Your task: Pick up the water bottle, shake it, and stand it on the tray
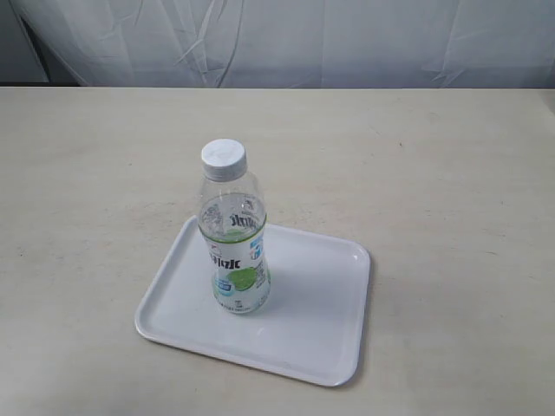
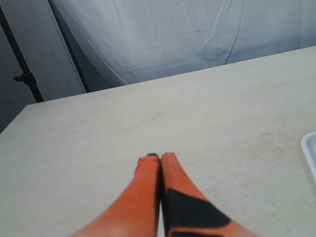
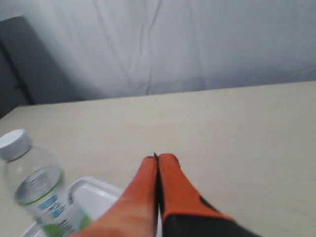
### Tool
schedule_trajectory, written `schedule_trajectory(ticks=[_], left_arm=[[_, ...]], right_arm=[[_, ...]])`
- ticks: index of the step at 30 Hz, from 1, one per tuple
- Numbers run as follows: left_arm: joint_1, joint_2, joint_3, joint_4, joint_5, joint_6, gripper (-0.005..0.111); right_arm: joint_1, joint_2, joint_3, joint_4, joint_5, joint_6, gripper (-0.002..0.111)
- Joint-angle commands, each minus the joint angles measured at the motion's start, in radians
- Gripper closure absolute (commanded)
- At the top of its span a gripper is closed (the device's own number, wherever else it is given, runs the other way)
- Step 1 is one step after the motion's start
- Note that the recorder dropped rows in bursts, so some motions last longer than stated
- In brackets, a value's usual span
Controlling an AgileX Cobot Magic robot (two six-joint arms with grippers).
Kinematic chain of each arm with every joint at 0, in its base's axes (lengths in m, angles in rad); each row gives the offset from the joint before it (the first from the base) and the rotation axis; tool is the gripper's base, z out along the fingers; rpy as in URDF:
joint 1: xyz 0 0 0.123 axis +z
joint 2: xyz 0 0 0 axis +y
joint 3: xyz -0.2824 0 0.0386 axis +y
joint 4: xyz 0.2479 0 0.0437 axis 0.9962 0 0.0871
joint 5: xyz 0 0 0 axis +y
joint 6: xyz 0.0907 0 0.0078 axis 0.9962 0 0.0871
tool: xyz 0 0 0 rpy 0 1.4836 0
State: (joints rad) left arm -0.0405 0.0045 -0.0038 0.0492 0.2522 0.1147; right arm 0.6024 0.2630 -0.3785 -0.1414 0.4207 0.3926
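See-thru plastic water bottle (image 1: 234,238) w/ round white cap stands up on the flat, smooth white tray (image 1: 321,286), left side. My orange left gripper (image 2: 159,158) & right gripper (image 3: 157,159) are pinched closed, empty.

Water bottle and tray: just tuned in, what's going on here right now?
Nothing is being handled at this moment. The water bottle stands upright, cap on, on the white tray, toward the tray's left half in the exterior view. The left gripper and the right gripper are both shut and empty, above the bare table and clear of the bottle. Neither arm shows in the exterior view. Whether the bottle has been shaken cannot be told.
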Motion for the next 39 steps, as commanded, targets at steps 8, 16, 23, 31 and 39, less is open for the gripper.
schedule_trajectory(ticks=[8, 16, 23, 31, 39], left_arm=[[0.000, -0.005, 0.004, -0.002, -0.013, -0.001, 0.106], [0.000, -0.005, 0.004, -0.002, -0.013, -0.001, 0.106], [0.000, -0.005, 0.004, -0.002, -0.013, -0.001, 0.106], [0.000, -0.005, 0.004, -0.002, -0.013, -0.001, 0.106], [0.000, -0.005, 0.004, -0.002, -0.013, -0.001, 0.106]], right_arm=[[-0.412, -0.263, 0.251, 0.037, -0.096, -0.069, 0.108], [-0.486, -0.263, 0.322, 0.201, -0.076, -0.069, 0.108], [-0.486, -0.263, 0.322, 0.201, -0.070, -0.069, 0.108], [-0.486, -0.263, 0.322, 0.201, -0.068, -0.069, 0.108], [-0.486, -0.263, 0.322, 0.201, -0.068, -0.069, 0.108]])
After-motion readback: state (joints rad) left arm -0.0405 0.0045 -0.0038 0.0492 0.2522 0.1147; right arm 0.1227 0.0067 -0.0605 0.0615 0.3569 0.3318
